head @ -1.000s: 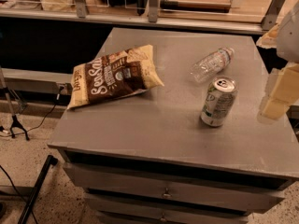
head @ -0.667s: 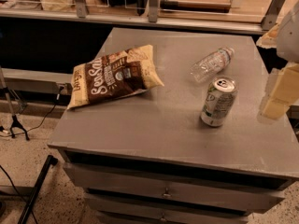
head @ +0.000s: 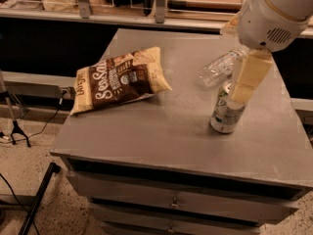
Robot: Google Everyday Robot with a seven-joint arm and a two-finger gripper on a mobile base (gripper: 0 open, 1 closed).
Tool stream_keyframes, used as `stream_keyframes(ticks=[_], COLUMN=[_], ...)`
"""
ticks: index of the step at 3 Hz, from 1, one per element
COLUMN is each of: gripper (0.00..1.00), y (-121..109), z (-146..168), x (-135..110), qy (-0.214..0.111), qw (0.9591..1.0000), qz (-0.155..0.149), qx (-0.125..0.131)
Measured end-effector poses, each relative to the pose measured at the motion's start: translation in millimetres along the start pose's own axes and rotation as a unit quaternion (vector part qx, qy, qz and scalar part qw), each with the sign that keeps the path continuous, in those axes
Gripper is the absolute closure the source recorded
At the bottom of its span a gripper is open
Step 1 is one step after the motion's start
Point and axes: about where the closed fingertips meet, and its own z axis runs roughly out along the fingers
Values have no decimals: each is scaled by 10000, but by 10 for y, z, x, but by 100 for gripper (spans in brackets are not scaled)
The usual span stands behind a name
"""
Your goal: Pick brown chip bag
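My claw (head: 248, 80) hangs at the worktop's (head: 166, 131) right, seemingly in front of the soda can (head: 222, 120), clenched or released I cannot tell, while the brown chip bag (head: 120, 80) lies well apart on the left.

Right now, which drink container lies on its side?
The clear plastic bottle; the soda can stands upright. The hand hangs right by the can's top.
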Motion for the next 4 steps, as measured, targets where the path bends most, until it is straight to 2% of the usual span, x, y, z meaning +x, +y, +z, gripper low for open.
stream_keyframes(ticks=[1,2,3,4], gripper=[0,0,0,0], y=[-157,-272,-439,-556], z=[176,415,808,1040], x=[-452,-888,-1280,-1516], qy=[-122,-17,297,358], qw=[9988,9961,9934,9927], qz=[-482,-877,-1106,-1153], qx=[14,66,57,-67])
